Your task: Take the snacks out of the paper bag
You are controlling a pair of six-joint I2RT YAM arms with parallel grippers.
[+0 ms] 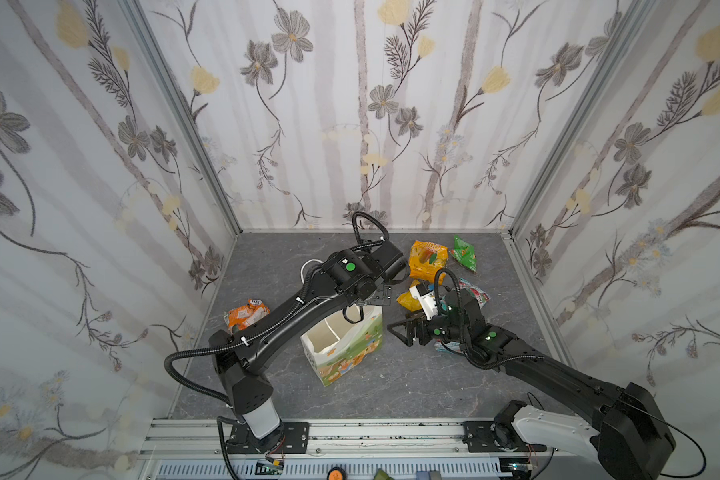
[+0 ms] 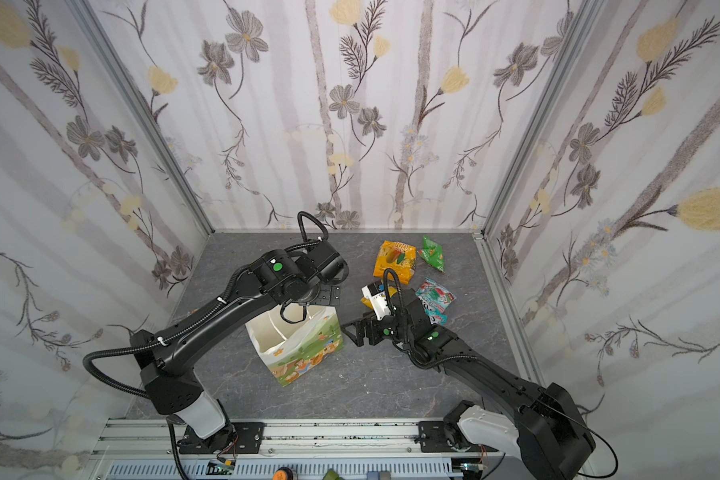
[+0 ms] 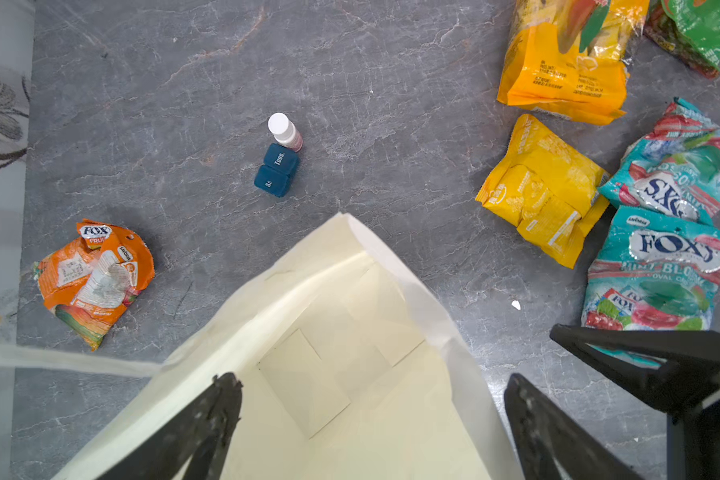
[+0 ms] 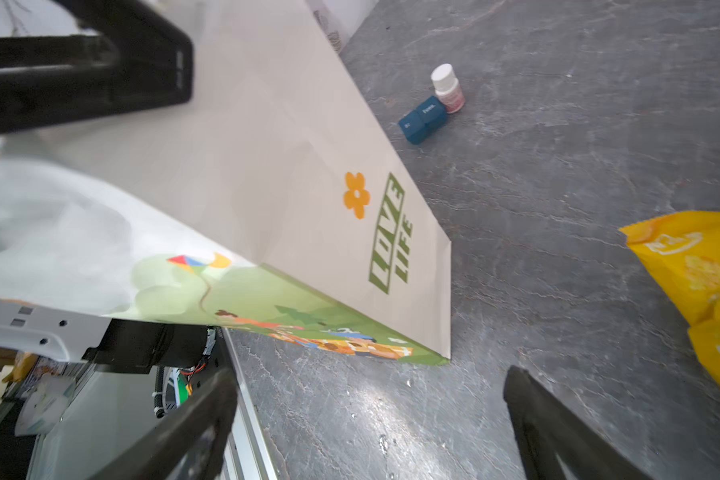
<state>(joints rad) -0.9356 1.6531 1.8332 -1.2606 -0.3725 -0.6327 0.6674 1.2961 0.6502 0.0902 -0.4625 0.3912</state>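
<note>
Left wrist view, nearest first: left gripper [image 3: 368, 378] hangs over the mouth of the paper bag [image 3: 350, 332], jaws spread wide, nothing between them. The bag stands upright and gaping, which gives a straight drop inside. What shows of its floor is bare paper (corners hidden, so I judge it emptied, not proven). The right gripper [image 4: 366, 372] sits low just beside the bag's printed side, jaws likewise apart and empty, perhaps placed to steady it.

Beyond, on the grey tabletop [image 1: 391, 395], the snacks lie apart from the bag, all to the right but an orange FOX'S packet on the left. The yellow packet [image 3: 545, 191] lies against the teal FOX'S packets [image 3: 657, 270]. The orange-yellow packet [image 1: 427, 259] and green packet [image 1: 464, 253] are farthest back. They are grouped clear of the bag, likely to keep the reach open.
</note>
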